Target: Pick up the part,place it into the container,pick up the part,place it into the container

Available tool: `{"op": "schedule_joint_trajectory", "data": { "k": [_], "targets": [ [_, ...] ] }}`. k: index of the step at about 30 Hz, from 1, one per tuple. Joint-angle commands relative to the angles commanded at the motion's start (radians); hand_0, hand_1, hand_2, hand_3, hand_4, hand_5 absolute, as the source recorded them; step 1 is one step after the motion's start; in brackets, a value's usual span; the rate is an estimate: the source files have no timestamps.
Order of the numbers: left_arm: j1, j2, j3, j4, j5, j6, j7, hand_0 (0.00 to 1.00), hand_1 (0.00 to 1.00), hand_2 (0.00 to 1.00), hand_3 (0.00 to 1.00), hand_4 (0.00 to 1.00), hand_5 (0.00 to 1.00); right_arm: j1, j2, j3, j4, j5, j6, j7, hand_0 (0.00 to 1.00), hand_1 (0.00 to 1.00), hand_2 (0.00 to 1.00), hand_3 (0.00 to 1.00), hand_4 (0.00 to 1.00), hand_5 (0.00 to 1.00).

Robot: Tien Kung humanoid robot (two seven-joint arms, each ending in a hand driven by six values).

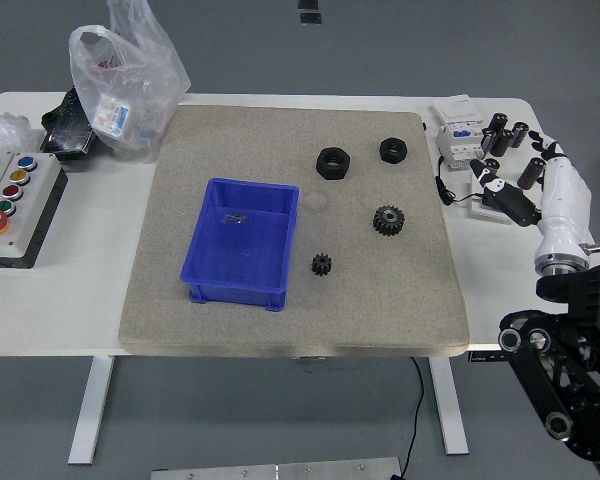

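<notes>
Four black parts sit on your grey mat (pixel 280 300) right of centre: small gear (pixel 321 265), larger gear (pixel 388 220), big nut (pixel 333 162), smaller nut (pixel 393 150). Blue container (pixel 242 243) is left of them, mid-frame, something small and unclear inside. Your right hand (pixel 510 195) hovers above the right table edge, fingers loosely spread, holding nothing. Button box (pixel 15 205) far left, plastic bag (pixel 125 75) upper left.

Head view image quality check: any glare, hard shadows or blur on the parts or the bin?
Head view: even, diffuse light, only soft shadows beside the blue bin and the gears; mild sheen on the plastic bag, no blown-out glare; parts on the grey mat are sharp; the right robot hand looks in focus, no motion blur.
</notes>
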Motion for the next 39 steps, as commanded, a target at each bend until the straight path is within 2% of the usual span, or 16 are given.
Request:
{"op": "schedule_joint_trajectory", "data": {
  "k": [6,12,17,18,23,24,25,29,30,32,39],
  "targets": [
    [0.011,-0.001,-0.004,0.0,-0.015,0.004,-0.001,0.613,0.605,0.596,0.626,0.533,0.466,-0.003,-0.009,-0.002,0.001,-0.003,0.006,-0.018,0.62,0.822,0.838,0.878,0.983,0.642],
    [0.021,-0.022,-0.019,0.0,-0.015,0.008,0.005,0.613,0.605,0.595,0.626,0.533,0.469,-0.014,-0.014,-0.017,-0.005,-0.001,0.018,-0.037,0.625,0.82,0.841,0.881,0.978,0.633],
    [0.015,-0.032,-0.018,0.0,-0.023,0.009,0.005,0.613,0.605,0.595,0.626,0.533,0.469,-0.018,-0.02,-0.04,-0.027,-0.026,0.051,-0.09,0.625,0.82,0.841,0.881,0.978,0.633],
    [0.013,-0.033,-0.017,0.0,-0.024,0.01,0.005,0.613,0.605,0.596,0.625,0.531,0.469,-0.017,-0.021,-0.045,-0.031,-0.034,0.058,-0.102,0.585,0.814,0.858,0.984,0.981,0.631],
    [0.009,-0.039,-0.021,0.0,-0.022,0.011,0.008,0.613,0.605,0.596,0.625,0.531,0.469,-0.002,-0.022,-0.063,-0.044,-0.087,0.098,-0.162,0.585,0.814,0.858,0.984,0.981,0.631],
    [0.01,-0.04,-0.022,0.0,-0.02,0.012,0.01,0.613,0.605,0.595,0.625,0.53,0.469,0.002,-0.024,-0.067,-0.046,-0.095,0.105,-0.173,0.495,0.808,0.873,0.998,0.984,0.622],
    [0.012,-0.041,-0.024,0.0,-0.019,0.012,0.011,0.613,0.605,0.595,0.625,0.53,0.469,0.007,-0.027,-0.073,-0.048,-0.102,0.113,-0.185,0.495,0.808,0.873,0.998,0.984,0.622],
    [0.02,-0.045,-0.028,0.0,-0.017,0.014,0.017,0.613,0.605,0.595,0.625,0.53,0.469,0.061,-0.058,-0.132,-0.084,-0.123,0.172,-0.252,0.495,0.808,0.873,0.998,0.984,0.622],
    [0.022,-0.047,-0.028,0.0,-0.017,0.015,0.018,0.613,0.605,0.594,0.625,0.52,0.465,0.084,-0.066,-0.156,-0.105,-0.123,0.193,-0.272,0.39,0.757,0.883,0.998,0.974,0.6],
    [0.023,-0.051,-0.028,0.0,-0.016,0.015,0.02,0.613,0.605,0.594,0.625,0.52,0.465,0.122,-0.076,-0.195,-0.141,-0.122,0.219,-0.296,0.39,0.757,0.883,0.998,0.974,0.6],
    [0.013,-0.06,-0.021,0.0,-0.019,0.014,0.018,0.613,0.606,0.594,0.625,0.518,0.466,0.251,-0.069,-0.341,-0.264,-0.081,0.259,-0.318,0.36,0.719,0.866,0.998,0.97,0.593]
  ]
}}
